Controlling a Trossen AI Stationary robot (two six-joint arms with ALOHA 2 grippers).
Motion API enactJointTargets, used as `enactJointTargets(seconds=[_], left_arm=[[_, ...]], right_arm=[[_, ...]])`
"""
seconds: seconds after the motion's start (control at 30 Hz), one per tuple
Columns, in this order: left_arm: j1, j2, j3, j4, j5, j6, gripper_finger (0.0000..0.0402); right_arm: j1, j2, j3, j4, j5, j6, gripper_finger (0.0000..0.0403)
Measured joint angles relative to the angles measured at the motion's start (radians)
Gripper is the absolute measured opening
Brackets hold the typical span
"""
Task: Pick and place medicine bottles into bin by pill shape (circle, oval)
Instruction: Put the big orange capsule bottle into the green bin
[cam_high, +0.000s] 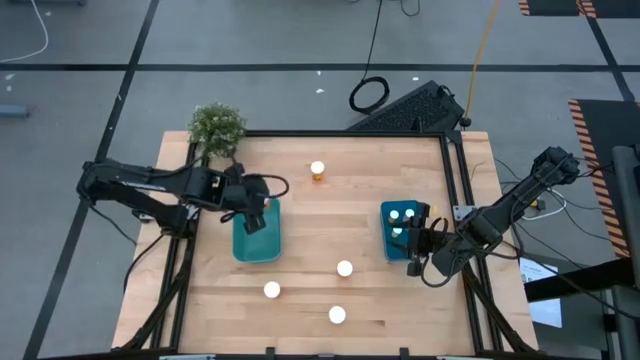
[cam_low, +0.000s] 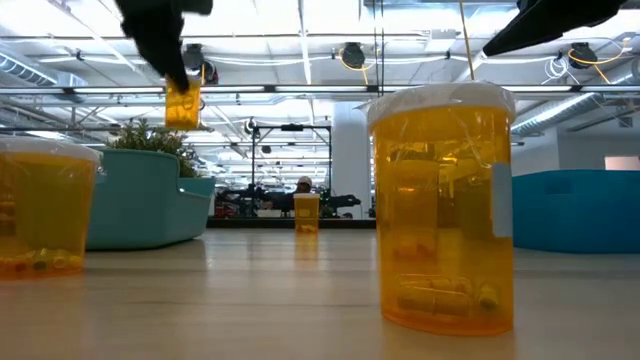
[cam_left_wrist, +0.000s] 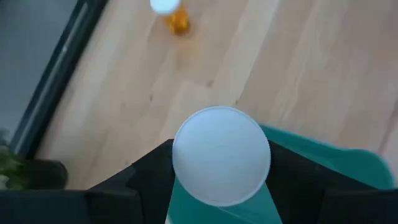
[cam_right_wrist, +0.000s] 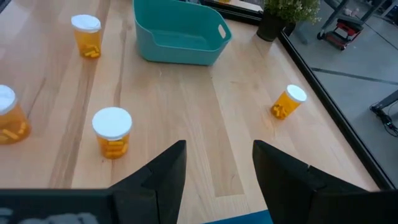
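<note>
Overhead, left hand (cam_high: 254, 215) gripping a white-capped bottle (cam_left_wrist: 221, 163) above the teal bin (cam_high: 262, 243); right hand (cam_right_wrist: 216, 163) part open.

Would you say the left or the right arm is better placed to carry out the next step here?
Left. The left gripper already holds a white-capped bottle over the left teal bin, so it need only release. The right gripper is open and empty above the right bin.

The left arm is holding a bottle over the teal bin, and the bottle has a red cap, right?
Not quite: the cap is white, not red. The left wrist view shows the left end effector gripping the bottle over the teal bin.
</note>
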Motion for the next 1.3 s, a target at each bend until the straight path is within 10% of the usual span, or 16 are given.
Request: enactJointTargets(seconds=[0.73,1.3], left_arm=[[-0.019,-0.054,-0.463,0.274,0.037,-0.197,0.0227],[-0.015,-0.053,-0.538,0.348,-0.008,-0.218,0.0228]], right_arm=[[0.0,0.0,0.0,0.015,0.001,-0.011,0.018],[0.0,0.0,0.0,0.015,0.001,-0.014,0.018]])
